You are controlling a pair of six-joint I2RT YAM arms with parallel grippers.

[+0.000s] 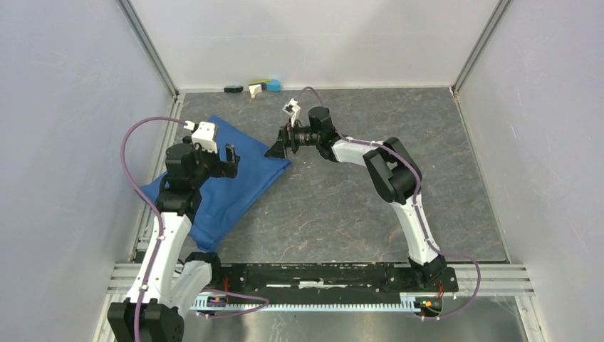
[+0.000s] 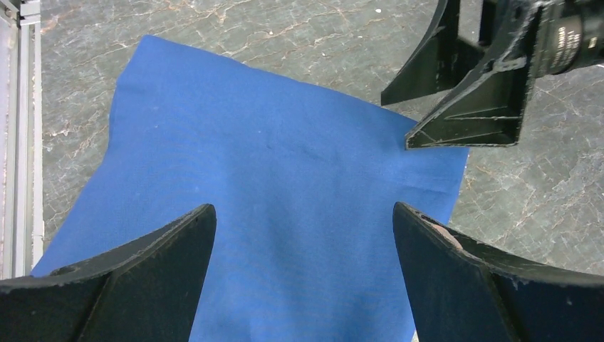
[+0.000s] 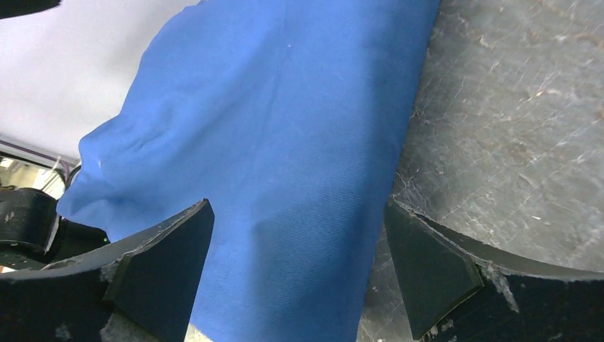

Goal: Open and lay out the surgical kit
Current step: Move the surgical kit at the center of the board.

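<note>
**Left claw (image 1: pixel 226 161) and right claw (image 1: pixel 278 148) both open at the blue cloth wrap (image 1: pixel 238 191)**

Beneath the wrap spread the table (image 1: pixel 342 206), a dark, marbled grey top that reached well beyond the cloth on its right and far sides. The wrap itself lay as one closed, slightly puffed bundle, turned at an angle, with smooth cloth on top and nothing of its contents showing.

Over the wrap's far half hung the left claw (image 2: pixel 303 209), pointing mostly sideways above the cloth (image 2: pixel 285 164). Its jaws were spread wide and held nothing; only blue fabric showed between them. Its fingertips were well clear of the wrap.

At the wrap's far right corner sat the right claw (image 2: pixel 463 107), reaching in from the bare table on the wrap's right. Its jaws were also parted and empty, and in its own wrist view the gap (image 3: pixel 298 205) straddled the wrap's right edge, with cloth (image 3: pixel 285 107) on one side and table on the other. One finger (image 2: pixel 456 132) came down right at the cloth's edge; contact was not clear.

Well beyond the wrap's far side, against the back wall, lay a small black piece (image 1: pixel 232 89) and beside it a small white, yellow and blue object (image 1: pixel 264 86).
</note>
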